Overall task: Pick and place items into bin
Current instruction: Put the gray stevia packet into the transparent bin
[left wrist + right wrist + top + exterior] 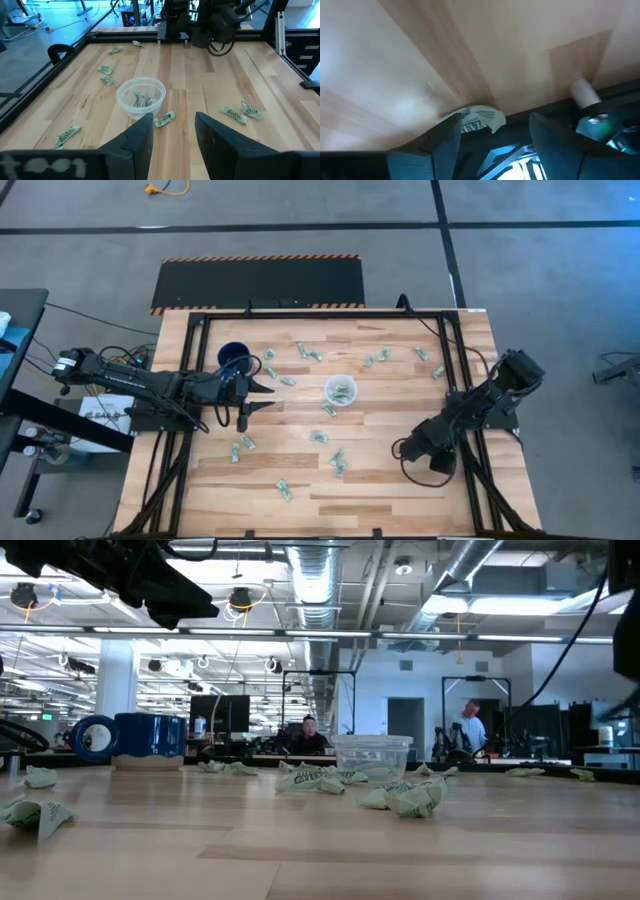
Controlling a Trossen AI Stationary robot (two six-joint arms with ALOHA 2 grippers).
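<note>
Right claw (490, 132) gapes wide around a half-hidden wrapped piece (477, 119); left claw (174, 131) parted, empty.

Place: large open robotics lab or industrial workspace
Ceiling: exposed silver ducts (318, 580), pipes and strip lights
Floor: grey concrete with a hazard-striped black mat (258, 282)
Furnishing: wooden counter (380, 480) in a black metal frame
Background: monitors (222, 712), equipment racks, two people (309, 733) at distant workstations

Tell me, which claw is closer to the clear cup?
Left. The left claw sits well short of the cup, pointing at it. The right claw is farther off, near the table's right edge.
</note>
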